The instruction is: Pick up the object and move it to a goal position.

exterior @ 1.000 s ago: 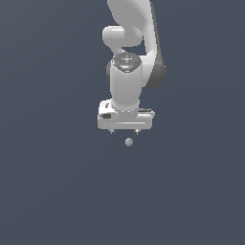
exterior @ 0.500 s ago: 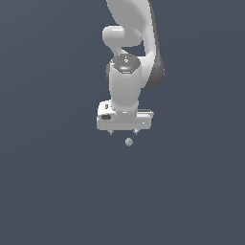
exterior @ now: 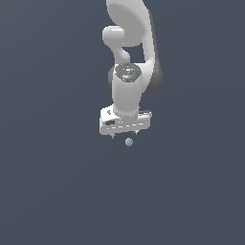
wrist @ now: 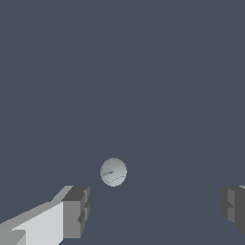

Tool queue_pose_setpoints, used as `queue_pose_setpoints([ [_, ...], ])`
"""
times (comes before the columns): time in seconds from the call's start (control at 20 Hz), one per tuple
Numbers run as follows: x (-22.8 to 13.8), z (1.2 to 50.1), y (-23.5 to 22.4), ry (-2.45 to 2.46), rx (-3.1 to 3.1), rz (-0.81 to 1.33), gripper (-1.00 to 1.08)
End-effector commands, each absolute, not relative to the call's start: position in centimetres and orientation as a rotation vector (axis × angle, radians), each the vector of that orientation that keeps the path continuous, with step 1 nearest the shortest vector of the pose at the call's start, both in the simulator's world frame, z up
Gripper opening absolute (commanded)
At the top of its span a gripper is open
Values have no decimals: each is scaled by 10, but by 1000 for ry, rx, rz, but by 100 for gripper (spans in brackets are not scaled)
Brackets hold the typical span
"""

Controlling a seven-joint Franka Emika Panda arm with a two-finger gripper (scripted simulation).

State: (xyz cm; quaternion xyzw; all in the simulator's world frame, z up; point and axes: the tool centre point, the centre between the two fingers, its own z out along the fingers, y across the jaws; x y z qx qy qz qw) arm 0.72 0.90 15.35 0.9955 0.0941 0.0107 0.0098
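The object is a tiny pale grey-green ball (exterior: pixel 128 141), with thin dark marks, lying on the dark grey floor. It also shows in the wrist view (wrist: pixel 113 172). My white gripper (exterior: pixel 124 136) hangs right over it, pointing down, with the ball just below and a little toward the exterior view's right of the fingertips. The gripper (wrist: pixel 153 210) is open and empty. In the wrist view the ball lies ahead of the gap, nearer to one finger (wrist: pixel 75 210) than to the other finger (wrist: pixel 233 206). Nothing touches the ball.
The flat dark grey floor (exterior: pixel 57 191) fills both views. The white arm (exterior: pixel 129 43) rises above the gripper. No other objects show.
The gripper has drifted slightly lower and closer to the ball. The ball has not moved, and the fingers stay apart.
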Motion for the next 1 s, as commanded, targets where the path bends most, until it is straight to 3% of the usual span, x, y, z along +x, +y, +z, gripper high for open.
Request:
queue_pose_setpoints([
  [0.0,4,144,11,395,3096,28,100],
  [0.95,-24,79,31,1138,2923,1,100],
])
